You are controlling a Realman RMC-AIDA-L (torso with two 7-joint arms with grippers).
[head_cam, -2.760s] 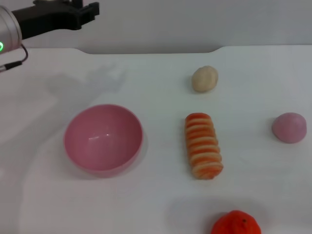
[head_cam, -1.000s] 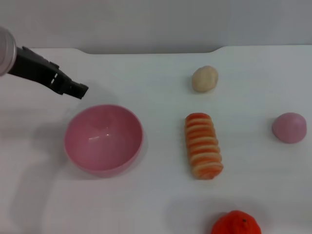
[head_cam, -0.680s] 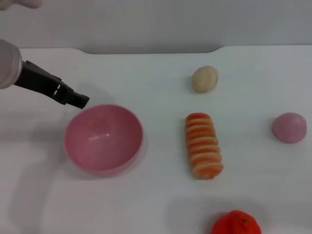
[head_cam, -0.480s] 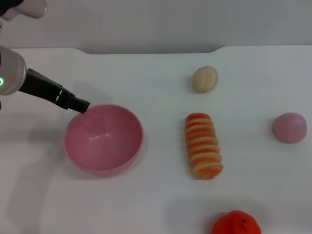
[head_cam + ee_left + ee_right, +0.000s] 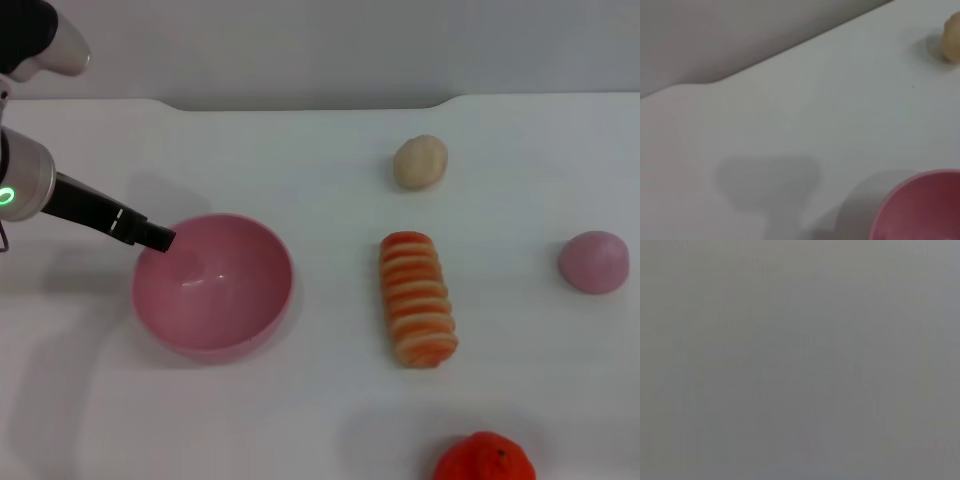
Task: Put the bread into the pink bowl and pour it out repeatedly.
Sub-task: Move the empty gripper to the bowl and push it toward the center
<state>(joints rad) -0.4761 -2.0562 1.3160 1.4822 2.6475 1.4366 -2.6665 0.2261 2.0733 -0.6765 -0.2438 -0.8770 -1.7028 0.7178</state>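
Left gripper [image 5: 160,238] of mine sits at the pink bowl [image 5: 212,285]'s upper-left rim, left of frame centre; whether its fingers are parted, I cannot tell. Bread [image 5: 416,298] lies right of the bowl, well apart.

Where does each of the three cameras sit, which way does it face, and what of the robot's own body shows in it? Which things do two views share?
Head view: from the robot's head, down on the white table; the left hand reaches the pink bowl's far-left rim, bread beside it.
Left wrist view: on the left arm, facing the table's far edge; no hand visible.
Right wrist view: plain grey, nothing discernible.
Shared: head and left wrist views both show the pink bowl and the beige lump.
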